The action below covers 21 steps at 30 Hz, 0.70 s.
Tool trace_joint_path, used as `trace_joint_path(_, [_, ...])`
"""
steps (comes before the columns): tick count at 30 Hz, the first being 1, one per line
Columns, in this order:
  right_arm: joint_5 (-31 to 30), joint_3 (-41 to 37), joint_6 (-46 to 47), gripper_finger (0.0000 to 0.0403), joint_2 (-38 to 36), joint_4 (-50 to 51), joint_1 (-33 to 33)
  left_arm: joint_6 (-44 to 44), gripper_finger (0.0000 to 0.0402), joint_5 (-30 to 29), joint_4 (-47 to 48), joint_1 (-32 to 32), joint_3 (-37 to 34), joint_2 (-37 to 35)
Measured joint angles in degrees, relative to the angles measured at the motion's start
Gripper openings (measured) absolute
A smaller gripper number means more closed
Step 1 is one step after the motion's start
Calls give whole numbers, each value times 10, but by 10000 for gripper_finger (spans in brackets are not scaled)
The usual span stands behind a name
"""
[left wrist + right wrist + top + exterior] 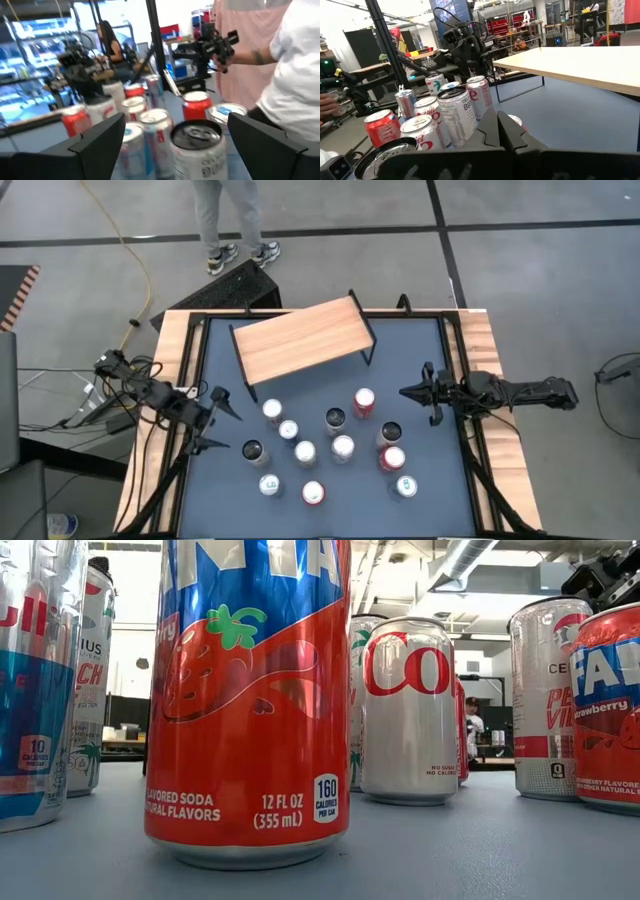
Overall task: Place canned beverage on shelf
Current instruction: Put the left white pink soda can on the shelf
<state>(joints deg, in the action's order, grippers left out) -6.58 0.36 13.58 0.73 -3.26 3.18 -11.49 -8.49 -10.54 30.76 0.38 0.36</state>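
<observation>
The shelf (300,338), a light wooden board on thin black legs, stands at the table's far middle; it also shows in the right wrist view (580,62). Several cans (330,445) stand upright on the dark mat nearer the front. My left gripper (226,420) is open and empty at the cluster's left, with a dark-topped can (254,451) just beyond its fingers; in the left wrist view this can (196,142) shows ahead between them. My right gripper (405,392) is shut and empty, right of a red can (364,402).
A person's legs (235,220) stand beyond the table's far edge, and a person in a white shirt (295,75) shows in the left wrist view. Wooden rails (170,380) run along both table sides. In the low view a red strawberry soda can (248,700) stands closest.
</observation>
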Motion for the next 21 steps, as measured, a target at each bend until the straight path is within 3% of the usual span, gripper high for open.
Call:
trace_joint_path(8, [-2,3,-6,0,-1,-176,1,-59,343,-41,-162,0,0,0])
trace_joint_path(15, [-3,22,-94,0,0,-174,0,-175,343,-44,-226,0,0,0])
trace_joint_path(18, [-3,22,-121,0,0,-173,0,-182,343,-36,-224,0,0,0])
trace_joint_path(21, [-7,22,-124,0,0,-169,0,-164,343,10,-226,0,0,0])
